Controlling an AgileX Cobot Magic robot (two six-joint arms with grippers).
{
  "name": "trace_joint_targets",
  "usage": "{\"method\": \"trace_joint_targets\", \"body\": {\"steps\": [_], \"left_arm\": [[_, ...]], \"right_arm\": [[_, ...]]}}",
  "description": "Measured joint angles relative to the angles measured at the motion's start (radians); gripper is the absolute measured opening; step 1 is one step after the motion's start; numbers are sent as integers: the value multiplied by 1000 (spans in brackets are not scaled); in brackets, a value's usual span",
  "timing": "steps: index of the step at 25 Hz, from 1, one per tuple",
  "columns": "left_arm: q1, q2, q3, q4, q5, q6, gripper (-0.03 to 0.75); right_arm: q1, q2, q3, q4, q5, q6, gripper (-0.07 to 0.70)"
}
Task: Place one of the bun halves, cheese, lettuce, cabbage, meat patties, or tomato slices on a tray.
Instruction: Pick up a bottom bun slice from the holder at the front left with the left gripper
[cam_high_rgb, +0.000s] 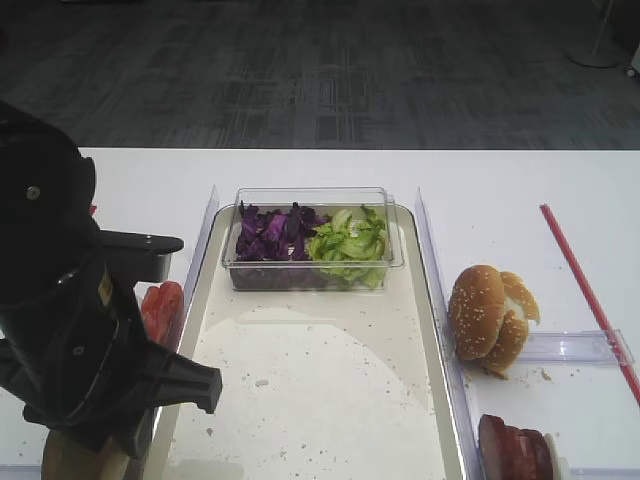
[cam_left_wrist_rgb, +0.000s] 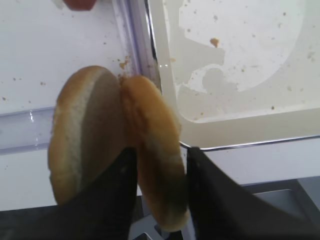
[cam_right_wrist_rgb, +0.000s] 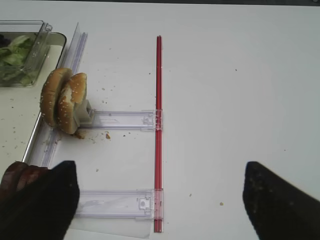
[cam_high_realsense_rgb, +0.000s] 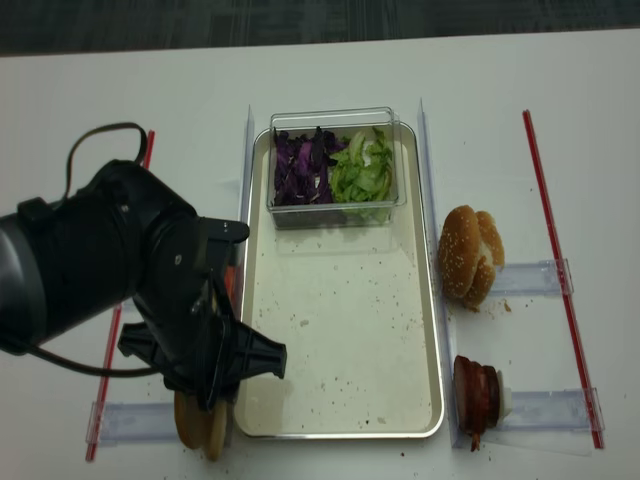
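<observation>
Two plain bun halves stand on edge left of the tray's (cam_left_wrist_rgb: 240, 60) near corner. My left gripper (cam_left_wrist_rgb: 161, 165) is shut on the right bun half (cam_left_wrist_rgb: 147, 115); one finger sits between it and the other half (cam_left_wrist_rgb: 80, 135). From above, the left arm (cam_high_realsense_rgb: 150, 290) covers the gripper, and the bun halves (cam_high_realsense_rgb: 200, 425) peek out below it. The tray (cam_high_rgb: 300, 400) floor is bare but for crumbs. Cabbage (cam_high_rgb: 268, 232) and lettuce (cam_high_rgb: 350, 240) fill a clear tub. Tomato slices (cam_high_rgb: 160, 305) lie left of the tray, meat patties (cam_high_rgb: 515, 445) to its right. Cheese is out of view. My right gripper (cam_right_wrist_rgb: 160, 172) is open over the table.
Sesame-seeded buns (cam_high_rgb: 488, 315) stand on edge right of the tray. Clear plastic rails (cam_right_wrist_rgb: 120, 120) and a red strip (cam_right_wrist_rgb: 159, 100) lie on the white table. The clear tub (cam_high_realsense_rgb: 335, 165) sits at the tray's far end.
</observation>
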Motion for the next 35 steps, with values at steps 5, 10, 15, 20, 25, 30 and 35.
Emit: {"method": "trace_joint_targets", "body": {"steps": [5, 10, 15, 20, 25, 30, 35], "left_arm": [[0, 47, 0, 0, 10, 0, 217], [0, 94, 0, 11, 16, 0, 174], [0, 97, 0, 19, 17, 0, 149], [0, 97, 0, 35, 18, 0, 135], [0, 97, 0, 46, 12, 0, 106], [0, 97, 0, 51, 8, 0, 99], [0, 97, 0, 52, 6, 7, 97]], "right_arm": [[0, 0, 0, 0, 0, 0, 676], [0, 0, 0, 0, 0, 0, 676], [0, 0, 0, 0, 0, 0, 676], [0, 0, 0, 0, 0, 0, 676], [0, 0, 0, 0, 0, 0, 676], [0, 0, 0, 0, 0, 0, 676], [0, 0, 0, 0, 0, 0, 676]]}}
